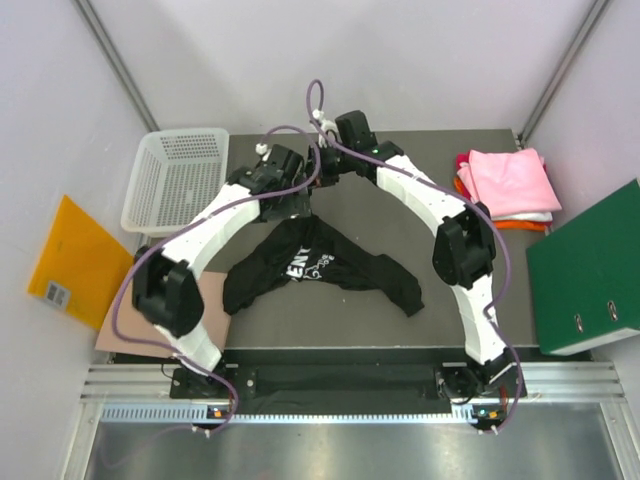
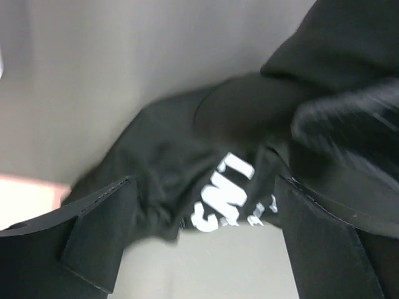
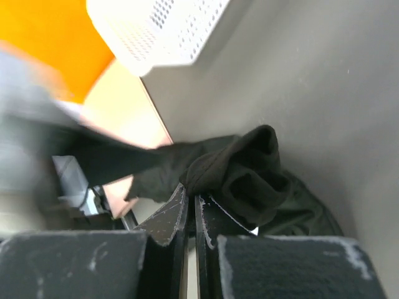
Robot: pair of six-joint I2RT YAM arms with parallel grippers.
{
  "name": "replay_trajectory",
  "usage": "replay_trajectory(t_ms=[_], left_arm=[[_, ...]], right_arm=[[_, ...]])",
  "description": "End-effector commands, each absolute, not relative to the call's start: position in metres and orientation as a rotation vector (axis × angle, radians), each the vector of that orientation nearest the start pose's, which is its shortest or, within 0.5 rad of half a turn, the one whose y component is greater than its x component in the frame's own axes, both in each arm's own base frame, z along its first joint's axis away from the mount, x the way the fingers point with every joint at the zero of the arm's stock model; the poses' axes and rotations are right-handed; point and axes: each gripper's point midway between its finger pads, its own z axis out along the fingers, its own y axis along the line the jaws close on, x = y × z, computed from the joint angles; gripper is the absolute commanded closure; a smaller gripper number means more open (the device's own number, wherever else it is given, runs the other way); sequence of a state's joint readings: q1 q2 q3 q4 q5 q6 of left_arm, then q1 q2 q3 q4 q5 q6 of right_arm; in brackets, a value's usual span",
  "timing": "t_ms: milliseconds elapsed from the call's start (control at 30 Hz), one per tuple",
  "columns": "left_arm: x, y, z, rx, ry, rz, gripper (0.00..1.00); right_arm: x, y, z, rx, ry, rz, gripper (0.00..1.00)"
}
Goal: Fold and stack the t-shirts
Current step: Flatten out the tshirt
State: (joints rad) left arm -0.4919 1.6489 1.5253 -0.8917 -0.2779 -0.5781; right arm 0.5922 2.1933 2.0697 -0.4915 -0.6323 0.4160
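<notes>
The black tee [image 1: 320,262] lies mid-table [image 1: 480,140] with its long axis running left to right. It is bunched into an upside-down V, with the peak at the far side where the two arms meet and a limb trailing toward each near corner. It is crumpled, not flat, and part of its white lettering [image 1: 303,266] shows on the left limb. There is one loose tee. A stack [image 1: 507,185] at the far right holds four folded ones: pink on top, then white and orange, with a red edge showing. One white basket [image 1: 175,180] sits at the far left, one green folder [image 1: 590,265] off the right edge, and one orange envelope [image 1: 75,262] off the left. The left gripper [image 2: 204,180] hangs over the print with its fingers [image 2: 100,237] spread wide and nothing between them. The right gripper [image 3: 190,196] has its jaws pressed together, pinching a dark fold of the tee at the tips.
</notes>
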Motion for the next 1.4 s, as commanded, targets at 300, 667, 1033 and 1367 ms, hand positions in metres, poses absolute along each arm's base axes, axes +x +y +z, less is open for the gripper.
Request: replay_trajectory(t_ms=[300,667,1033,1367], left_arm=[[0.433,-0.177,0.138,0.114,2.385,0.073,0.82],[0.477,-0.105,0.157,-0.199,2.294,0.289,1.00],[0.497,-0.078,0.115,-0.322,2.414,0.365,1.00],[0.517,-0.073,0.082,-0.426,2.497,0.416,1.00]], right_arm=[[0.433,0.420,0.254,-0.514,2.104,1.402,0.97],[0.441,0.333,0.221,-0.344,2.227,1.189,0.00],[0.351,0.202,0.147,-0.278,2.688,0.900,0.30],[0.281,0.184,0.102,-0.360,2.958,0.634,0.66]])
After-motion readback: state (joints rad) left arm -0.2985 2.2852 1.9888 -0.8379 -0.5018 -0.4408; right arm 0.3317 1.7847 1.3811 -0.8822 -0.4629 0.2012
